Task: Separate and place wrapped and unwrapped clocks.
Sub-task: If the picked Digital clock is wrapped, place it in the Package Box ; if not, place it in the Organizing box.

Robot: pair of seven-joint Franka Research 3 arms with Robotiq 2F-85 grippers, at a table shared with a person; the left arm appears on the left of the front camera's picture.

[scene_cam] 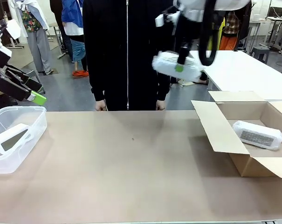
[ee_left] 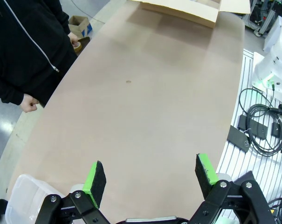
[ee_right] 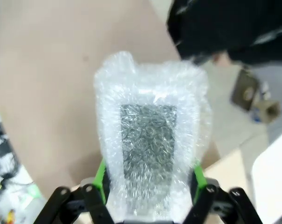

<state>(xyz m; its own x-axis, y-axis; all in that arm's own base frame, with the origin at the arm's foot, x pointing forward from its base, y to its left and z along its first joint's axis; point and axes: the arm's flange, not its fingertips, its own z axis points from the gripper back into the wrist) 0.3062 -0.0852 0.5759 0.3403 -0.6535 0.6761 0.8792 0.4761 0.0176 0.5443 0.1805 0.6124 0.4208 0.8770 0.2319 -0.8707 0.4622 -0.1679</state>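
Across the brown worktop [scene_cam: 131, 168] a person in a black zipped jacket [scene_cam: 127, 51] stands at the far edge, fists resting against it. On my right sits an open cardboard box [scene_cam: 215, 126], and inside it lies one bubble-wrapped clock [scene_cam: 258, 134], dark face up. On my left a clear plastic tub [scene_cam: 31, 122] holds the bare clock [scene_cam: 10, 137], smooth and white, leaning against the tub's wall.

High above the worktop, near the box, my right jaws [ee_right: 149, 179] are clenched on the second wrapped clock [ee_right: 152, 140], green pads [ee_right: 101, 173] pressed into the wrap on both long sides, the screen facing my wrist camera. My left jaws [ee_left: 150, 173] hang released and empty above the worktop's near left end, beside the tub.

I judge this parcel light but awkward: the wrap is soft, springy and slick, so the stiff block inside could creep or twist within it if squeezed lightly. The screen is the fragile part. The sound hold looks to be the one I have, across the narrow sides at mid-length, deep enough to feel the hard case, clear of the loose frilled ends.
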